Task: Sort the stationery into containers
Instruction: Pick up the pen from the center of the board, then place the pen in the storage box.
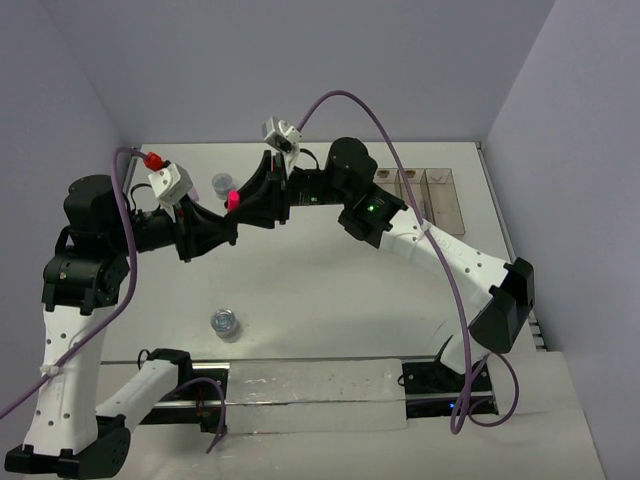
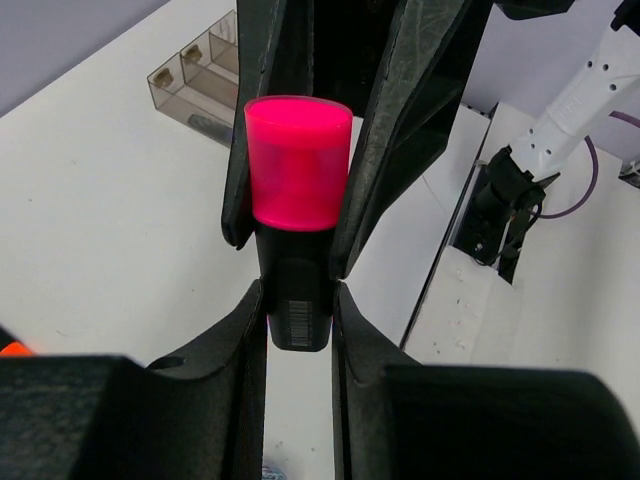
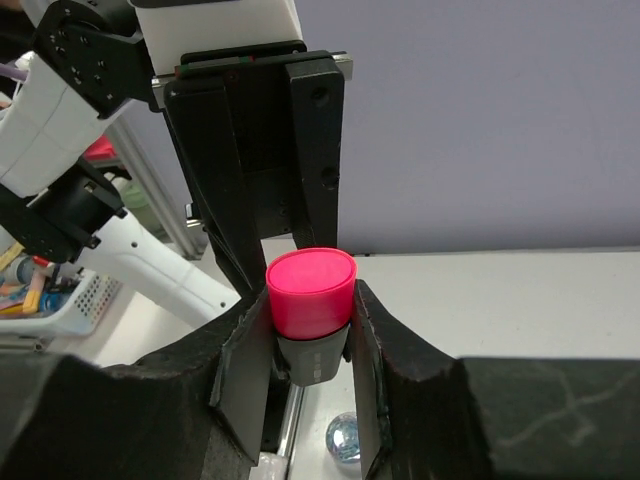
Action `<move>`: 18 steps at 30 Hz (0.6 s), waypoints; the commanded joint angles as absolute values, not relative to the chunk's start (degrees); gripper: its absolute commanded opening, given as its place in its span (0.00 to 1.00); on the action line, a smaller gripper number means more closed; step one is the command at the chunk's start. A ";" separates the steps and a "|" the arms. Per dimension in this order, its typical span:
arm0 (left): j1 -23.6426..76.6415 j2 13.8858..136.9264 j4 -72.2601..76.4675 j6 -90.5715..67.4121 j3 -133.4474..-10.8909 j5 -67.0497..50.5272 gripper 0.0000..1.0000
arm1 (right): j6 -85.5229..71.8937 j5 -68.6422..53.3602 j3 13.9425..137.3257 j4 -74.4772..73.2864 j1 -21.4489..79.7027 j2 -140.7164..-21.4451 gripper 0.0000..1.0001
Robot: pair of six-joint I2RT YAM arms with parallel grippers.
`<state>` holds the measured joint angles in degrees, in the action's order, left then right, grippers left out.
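Item: one highlighter (image 1: 232, 199), pink cap and black body, held above the table (image 1: 330, 290), upper left of centre in the overhead frame. Your left gripper (image 2: 298, 300) pinches its black barrel; your right gripper (image 3: 308, 310) pinches it at the cap, the two meeting nose to nose. Bins (image 1: 425, 190): three in a row, upper right. Pots: one (image 1: 222, 184) just beside the grippers, another (image 1: 225, 323) at lower left.

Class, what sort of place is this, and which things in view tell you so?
Probably a robotics lab test cell: a left arm and right arm mounted on a white table, plain walls closing it in, and purple cable trailing.
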<state>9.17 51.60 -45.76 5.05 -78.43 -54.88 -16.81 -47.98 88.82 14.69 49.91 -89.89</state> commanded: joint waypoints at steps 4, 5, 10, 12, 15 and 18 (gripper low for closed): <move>9.32 51.66 -42.68 1.44 -77.78 -51.81 0.77 | -16.75 -45.76 88.62 18.65 50.13 -87.59 0.00; 9.32 51.79 -42.34 0.67 -77.59 -48.64 0.99 | -15.34 -42.99 87.77 16.74 50.10 -86.36 0.00; 9.32 51.78 -42.72 -1.12 -77.78 -33.16 0.99 | -11.24 -14.09 86.75 -1.67 46.11 -81.34 0.00; 9.32 51.16 -43.36 0.37 -77.23 -29.42 0.99 | -12.93 -0.76 86.79 -7.66 41.09 -81.33 0.00; 9.32 49.89 -43.62 3.02 -75.17 -23.80 0.99 | -16.66 13.47 86.75 -20.64 32.04 -84.98 0.00; 9.32 49.14 -43.59 3.77 -73.19 -18.14 0.99 | -16.90 14.76 87.65 -24.66 26.09 -91.00 0.00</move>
